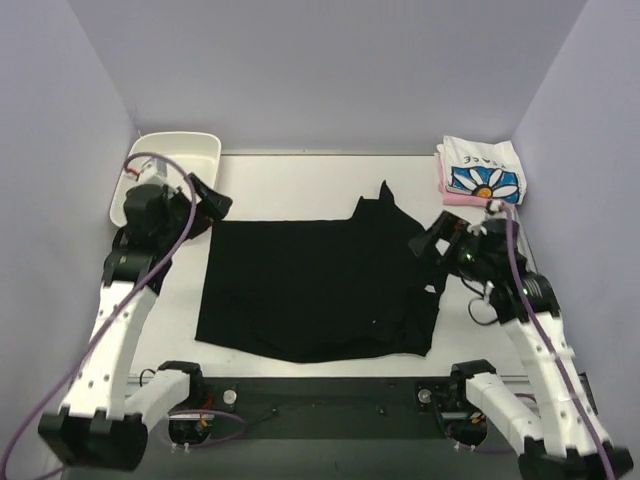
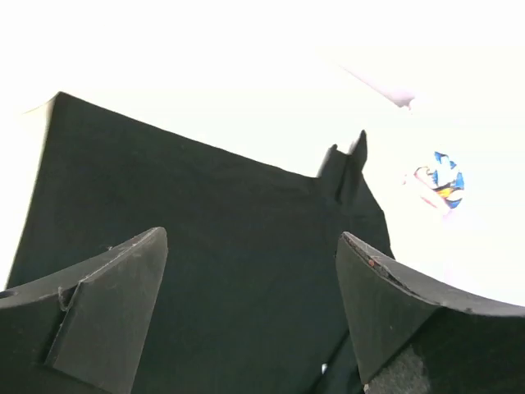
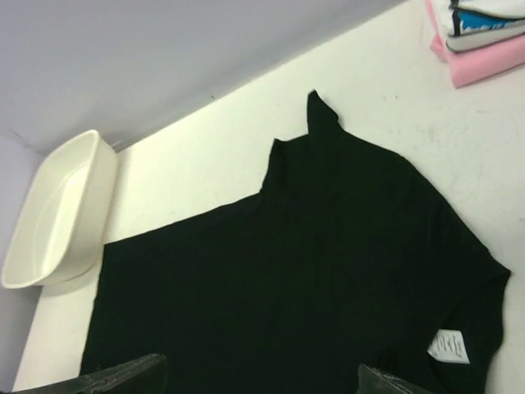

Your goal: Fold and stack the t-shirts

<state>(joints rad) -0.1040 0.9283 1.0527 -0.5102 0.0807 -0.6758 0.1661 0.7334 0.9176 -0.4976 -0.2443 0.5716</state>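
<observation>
The large black cloth t-shirt [image 1: 320, 290] lies flat mid-way between the side edges of the tabletop [image 1: 300, 185], likely light and floppy, best pinched at its side edges by the left tool [image 1: 213, 203] and right tool [image 1: 428, 243], both gaping wide, empty.

The table [image 1: 300, 185] carries a black t-shirt [image 1: 320, 290], pink shirt [image 3: 488, 67] and white tray [image 1: 185, 150].

White tray [image 1: 182, 138] at the table's far-left corner, right beside the left wall, long side running along that wall; near end hidden in the top view. In the right wrist view the tray [image 3: 51, 220] is an oblong tub with rounded corners. White table [image 1: 300, 185], faint scuffs. Plain lavender-grey walls [image 1: 320, 70] on three sides. Black rail [image 1: 330, 395] along the near edge.
</observation>
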